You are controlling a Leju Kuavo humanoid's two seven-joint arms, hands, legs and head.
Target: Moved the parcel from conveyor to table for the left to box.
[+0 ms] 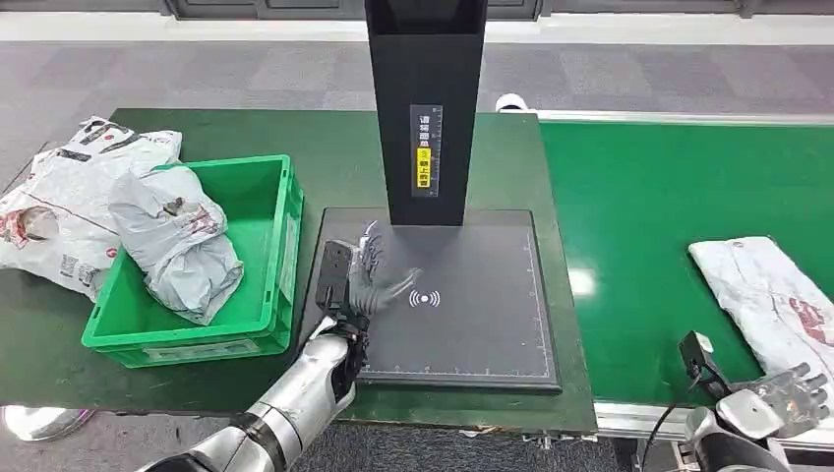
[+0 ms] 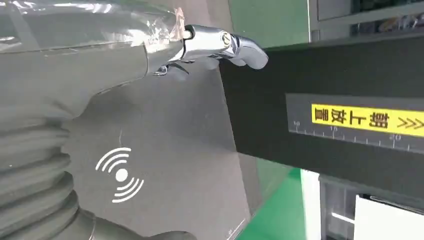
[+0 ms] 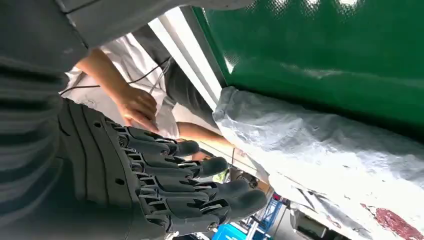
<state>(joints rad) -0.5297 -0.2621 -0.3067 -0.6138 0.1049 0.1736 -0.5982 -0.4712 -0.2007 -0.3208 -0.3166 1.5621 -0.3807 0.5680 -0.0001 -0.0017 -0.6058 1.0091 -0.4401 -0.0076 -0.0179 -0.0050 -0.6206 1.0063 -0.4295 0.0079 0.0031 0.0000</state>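
Note:
A grey-white parcel with red print lies flat on the green conveyor belt at the right. My right hand hovers at the belt's near edge, just short of the parcel's near end, fingers spread and holding nothing. In the right wrist view the dark fingers reach out beside the parcel without touching it. My left hand hangs over the dark scanner pad with fingers apart and empty; in the left wrist view one fingertip shows near the black post.
A green crate left of the pad holds a grey parcel. A white printed parcel lies on the table beside it. The black scanner post rises behind the pad. A person's hand is seen beyond the belt's edge.

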